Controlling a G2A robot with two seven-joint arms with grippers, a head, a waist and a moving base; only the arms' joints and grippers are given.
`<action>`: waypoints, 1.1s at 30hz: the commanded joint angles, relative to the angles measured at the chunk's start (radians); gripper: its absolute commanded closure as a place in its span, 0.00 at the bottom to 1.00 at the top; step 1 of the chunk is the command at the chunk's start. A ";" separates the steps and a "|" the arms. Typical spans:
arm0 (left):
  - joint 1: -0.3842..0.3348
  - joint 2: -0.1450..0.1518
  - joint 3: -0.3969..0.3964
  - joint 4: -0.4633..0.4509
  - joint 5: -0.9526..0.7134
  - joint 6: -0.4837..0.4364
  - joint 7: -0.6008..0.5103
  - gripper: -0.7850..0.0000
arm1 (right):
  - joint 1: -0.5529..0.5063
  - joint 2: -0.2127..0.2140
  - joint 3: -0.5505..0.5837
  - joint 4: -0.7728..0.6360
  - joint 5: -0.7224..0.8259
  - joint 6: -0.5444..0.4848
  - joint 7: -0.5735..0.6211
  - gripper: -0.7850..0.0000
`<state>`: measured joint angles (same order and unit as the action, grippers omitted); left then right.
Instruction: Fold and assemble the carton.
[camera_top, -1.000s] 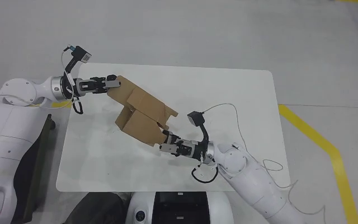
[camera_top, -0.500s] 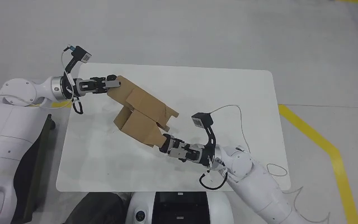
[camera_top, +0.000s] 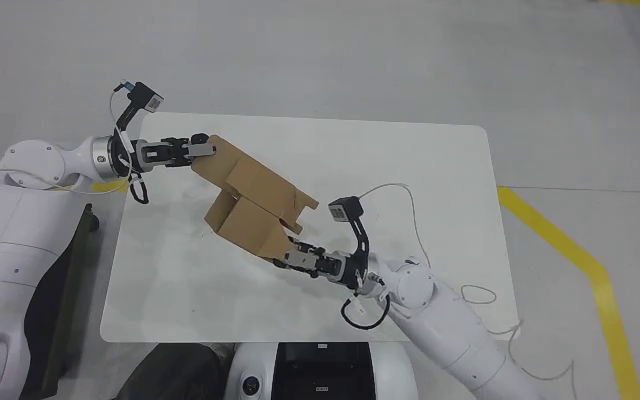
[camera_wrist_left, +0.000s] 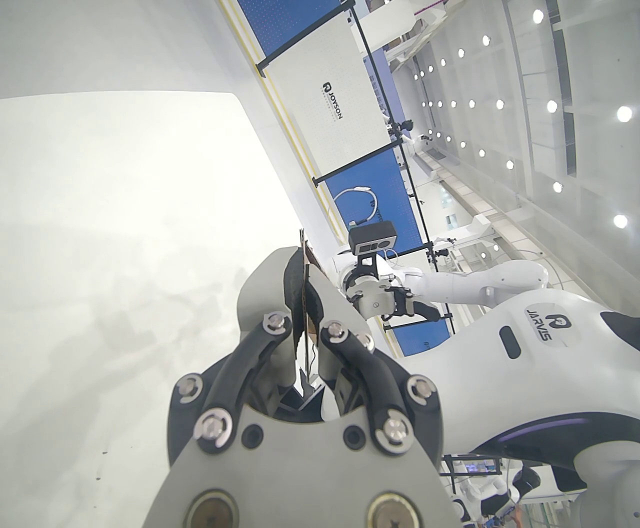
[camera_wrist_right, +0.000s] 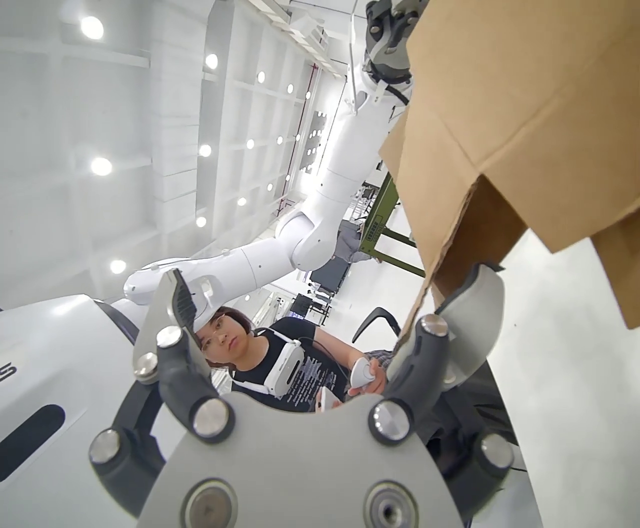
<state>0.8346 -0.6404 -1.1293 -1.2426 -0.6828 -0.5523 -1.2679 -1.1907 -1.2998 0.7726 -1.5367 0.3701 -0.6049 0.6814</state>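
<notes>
While the left gripper (camera_top: 203, 150) pinches the upper-left end of the cardboard carton (camera_top: 255, 200), the work appears to be at the flap-folding step. The carton is a partly erected sleeve with loose flaps. In the top view it lies diagonally, left of centre, over the white table (camera_top: 430, 170). Its underside is held clear of the table. The right gripper (camera_top: 290, 258) sits at the carton's lower-right end with its fingers spread and nothing clamped.

The next move probably calls for the right gripper to engage the end flap and swing it across the opening, using the left pinch as the anchor. The flap should bend along its score line. Excess push could twist the sleeve out of the left grip.

The top view gives the carton's overall shape and the position of both ends. The left wrist view adds grip detail: a thin cardboard edge (camera_wrist_left: 303, 270) is held between the two dark pads. The right wrist view adds contact detail: one pale finger (camera_wrist_right: 475, 305) lies under the hanging flap (camera_wrist_right: 500, 125), just beside it or touching it. The opposite finger stands well apart in free air.
</notes>
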 joint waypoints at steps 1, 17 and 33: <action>0.000 0.000 0.000 0.000 0.000 0.000 0.000 1.00 | 0.004 -0.003 -0.005 0.010 -0.008 0.004 -0.010 0.21; 0.000 0.000 0.000 0.000 0.000 0.000 0.000 1.00 | 0.008 -0.020 -0.011 0.043 -0.073 0.036 -0.083 0.85; 0.000 0.000 0.000 0.000 0.000 0.000 0.000 0.00 | -0.027 -0.011 0.043 -0.014 -0.103 0.057 -0.087 1.00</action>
<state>0.8346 -0.6404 -1.1293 -1.2426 -0.6828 -0.5523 -1.2679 -1.2150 -1.3125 0.8125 -1.5458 0.2671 -0.5519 0.5896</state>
